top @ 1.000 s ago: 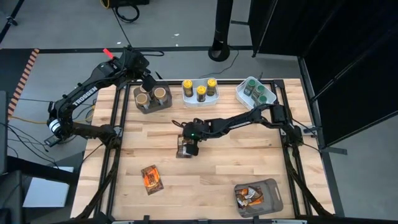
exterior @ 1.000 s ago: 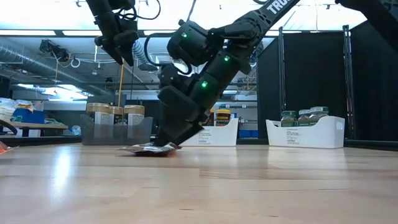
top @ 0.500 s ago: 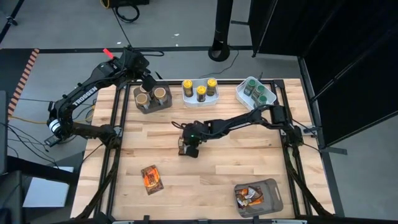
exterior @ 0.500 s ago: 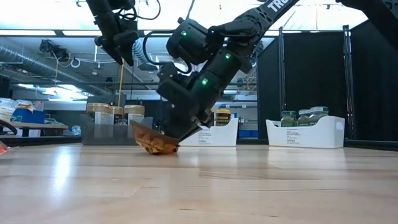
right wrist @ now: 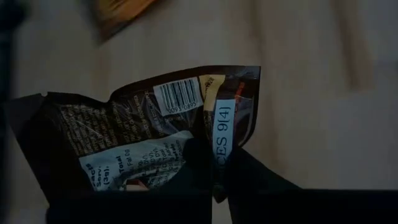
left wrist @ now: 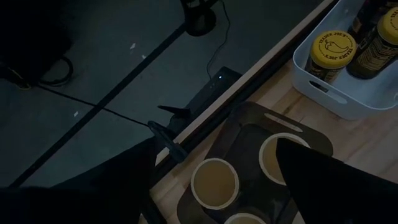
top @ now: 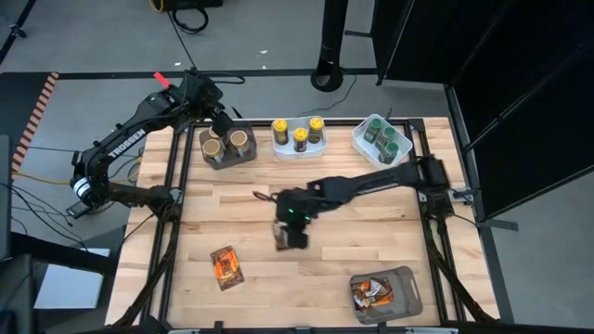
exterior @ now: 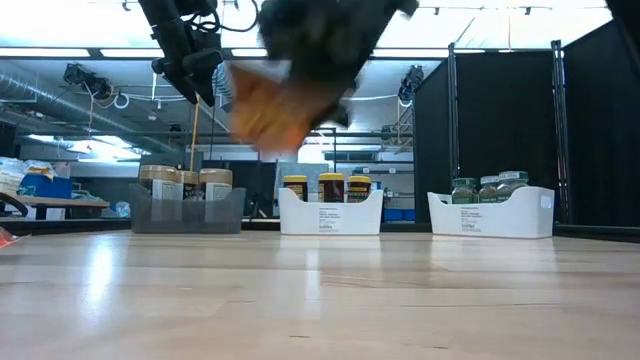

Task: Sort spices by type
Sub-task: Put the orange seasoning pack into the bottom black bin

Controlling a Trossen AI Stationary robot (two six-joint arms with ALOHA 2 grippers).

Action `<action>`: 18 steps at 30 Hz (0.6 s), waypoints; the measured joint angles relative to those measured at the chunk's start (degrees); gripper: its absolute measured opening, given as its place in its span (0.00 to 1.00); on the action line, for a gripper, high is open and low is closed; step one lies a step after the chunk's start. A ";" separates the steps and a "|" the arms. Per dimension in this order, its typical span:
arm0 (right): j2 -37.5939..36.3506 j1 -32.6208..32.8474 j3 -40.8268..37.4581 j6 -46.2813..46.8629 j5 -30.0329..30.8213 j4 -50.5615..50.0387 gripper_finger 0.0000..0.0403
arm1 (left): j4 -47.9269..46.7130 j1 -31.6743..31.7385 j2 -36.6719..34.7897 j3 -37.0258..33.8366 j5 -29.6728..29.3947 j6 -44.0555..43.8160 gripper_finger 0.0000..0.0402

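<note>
Fingers of the right gripper (top: 295,237) pinch a brown packet (right wrist: 155,137) by one edge, lifted above mid-table, and that thin hold looks, I think, liable to slip, while the left gripper's (top: 223,125) spread fingers hover at eleven o'clock.

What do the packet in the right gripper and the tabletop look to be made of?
Packet: seemingly thin glossy plastic or foil film, crinkled, printed with a barcode and label text; it hangs from the shut right gripper. Tabletop: light wood, butcher-block style, with visible plank strips and a slight sheen.
</note>
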 joint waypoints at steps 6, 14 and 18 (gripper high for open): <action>-10.29 10.47 0.06 9.59 1.55 -20.56 0.06 | 0.03 0.00 0.00 0.00 0.01 0.00 0.84; -16.80 29.55 0.06 39.34 4.71 -37.25 0.06 | 0.10 0.01 0.00 0.00 0.00 0.00 0.84; -16.77 37.35 -0.84 51.07 3.31 -41.93 0.06 | 0.19 -0.01 0.00 0.00 0.00 0.00 0.84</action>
